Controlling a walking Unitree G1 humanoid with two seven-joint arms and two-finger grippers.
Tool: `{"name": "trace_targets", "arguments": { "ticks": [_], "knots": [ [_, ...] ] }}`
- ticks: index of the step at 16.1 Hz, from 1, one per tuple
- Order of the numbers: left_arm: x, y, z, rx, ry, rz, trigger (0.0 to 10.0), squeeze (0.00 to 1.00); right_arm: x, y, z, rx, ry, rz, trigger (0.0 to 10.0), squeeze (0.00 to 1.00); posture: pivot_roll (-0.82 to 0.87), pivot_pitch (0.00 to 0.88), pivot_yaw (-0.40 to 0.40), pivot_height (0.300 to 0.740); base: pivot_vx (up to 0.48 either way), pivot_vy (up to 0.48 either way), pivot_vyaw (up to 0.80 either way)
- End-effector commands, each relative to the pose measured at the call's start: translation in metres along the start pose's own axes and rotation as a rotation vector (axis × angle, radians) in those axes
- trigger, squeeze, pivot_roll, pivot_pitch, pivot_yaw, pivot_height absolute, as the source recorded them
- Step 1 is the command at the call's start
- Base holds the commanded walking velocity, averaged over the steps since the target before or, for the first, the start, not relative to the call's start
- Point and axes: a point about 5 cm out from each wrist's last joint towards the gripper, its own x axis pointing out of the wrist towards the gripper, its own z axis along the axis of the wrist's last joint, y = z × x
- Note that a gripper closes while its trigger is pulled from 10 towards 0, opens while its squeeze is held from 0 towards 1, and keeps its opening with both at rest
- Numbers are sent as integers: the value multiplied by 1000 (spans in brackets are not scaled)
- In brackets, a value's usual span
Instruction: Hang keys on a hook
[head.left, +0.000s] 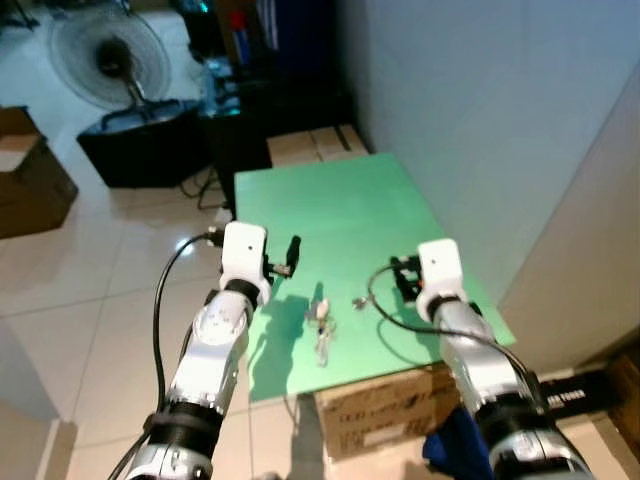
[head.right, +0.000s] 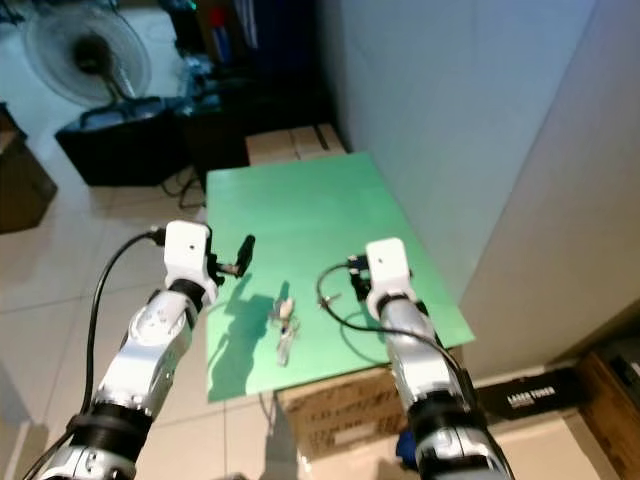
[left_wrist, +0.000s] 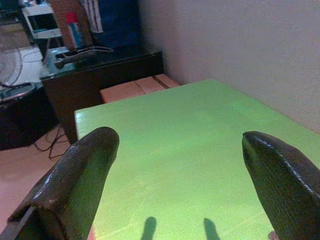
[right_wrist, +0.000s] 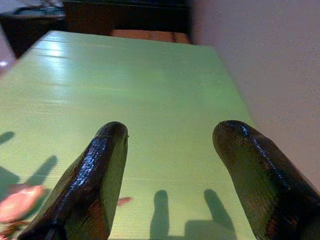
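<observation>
Cardboard box (head.left: 385, 408): I saw it under the near edge of the table, partly tucked beneath the top; its contents were hidden from me.
Left gripper (left_wrist: 180, 185): I held it above the near left part of the table, fingers spread wide with nothing between them; its two fingers (left_wrist: 75, 185) framed bare green surface in the left wrist view.
Right gripper (right_wrist: 170, 175): I held it over the near right part of the table, fingers likewise parted wide and empty.
Keys (head.left: 321, 322): they lay flat on the table between the two grippers, nearer the front edge than the far edge, touched by neither gripper. A small pale-red tag showed at the corner of the right wrist view; I could not tell its shape.
Table (head.left: 340, 200): green top, bare apart from the keys, a small metal piece and the arm shadows. The right edge ran close along the wall (head.left: 480, 110); the left and near edges opened onto tiled floor (head.left: 90, 270).
Open room: I had free surface ahead of both grippers up to the far edge.
Second box (head.left: 312, 145): flat cardboard with dark tape, just beyond the far edge of the table.
Dark cabinet (head.left: 250, 110): behind that box, items on top too blurred to identify.
Fan (head.left: 108, 58): standing well beyond the table on the left, above a black case (head.left: 140, 145).
</observation>
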Motion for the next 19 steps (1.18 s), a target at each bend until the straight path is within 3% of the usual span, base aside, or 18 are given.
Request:
{"name": "trace_targets", "arguments": {
  "ticks": [1,5,7,9,10,12,14,19],
  "knots": [
    [-3,4,0,4,3,4,10000,0,5,3,5,-40,14,43,10000,0,-89,0,109,740,0,0,0],
    [-12,11,-3,23,22,15,10000,0,20,10,17,-107,35,129,10000,0,-53,0,107,740,0,0,0],
    [-15,14,-4,27,26,27,10000,0,30,15,26,-69,48,131,10000,0,-33,0,97,740,0,0,0],
    [-16,14,-3,21,25,37,10000,0,43,14,55,30,-9,52,10000,0,-24,0,86,740,0,0,0],
    [-16,11,-3,16,25,37,10000,0,50,17,79,43,-74,33,10000,0,-21,0,77,740,0,0,0],
    [-20,7,-6,8,32,41,10000,0,56,15,105,54,-132,-29,10000,0,-17,0,72,740,0,0,0],
    [-24,5,-8,7,37,39,10000,0,57,16,107,56,-127,-37,10000,0,-2,0,70,740,0,0,0],
    [-56,15,-11,16,77,92,10000,0,55,33,79,73,-17,-16,10000,0,85,46,48,740,0,0,0]
  ]
}}
